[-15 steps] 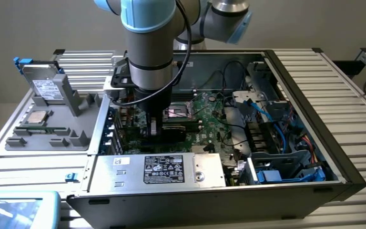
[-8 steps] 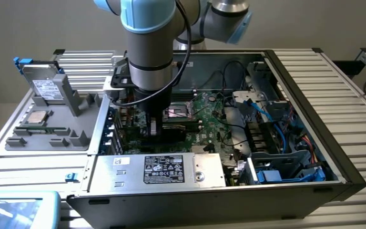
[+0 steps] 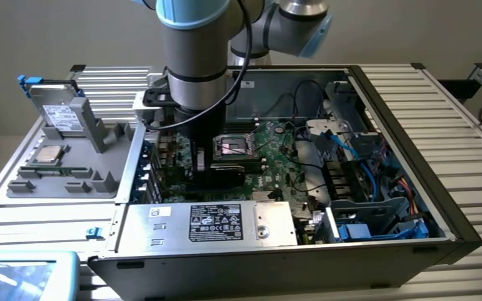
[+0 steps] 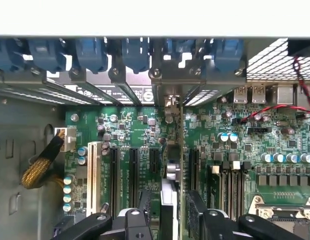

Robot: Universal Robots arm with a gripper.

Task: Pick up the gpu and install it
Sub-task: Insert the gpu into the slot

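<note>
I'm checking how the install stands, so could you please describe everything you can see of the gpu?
In the wrist view, the gpu is seen edge-on: a thin card standing upright in a motherboard slot, running from between the gripper jaws to the rear bracket row, where its metal bracket meets the case wall. Its edge looks silvery-grey, with small metallic parts on it. The jaws stand open on either side of it, not clamping it. In the exterior view, the arm hides part of it.

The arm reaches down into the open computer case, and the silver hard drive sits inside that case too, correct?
No. The exterior view shows the hard drive standing outside the computer case, in the grey holder on that view's left. The arm does reach into the case.
</note>
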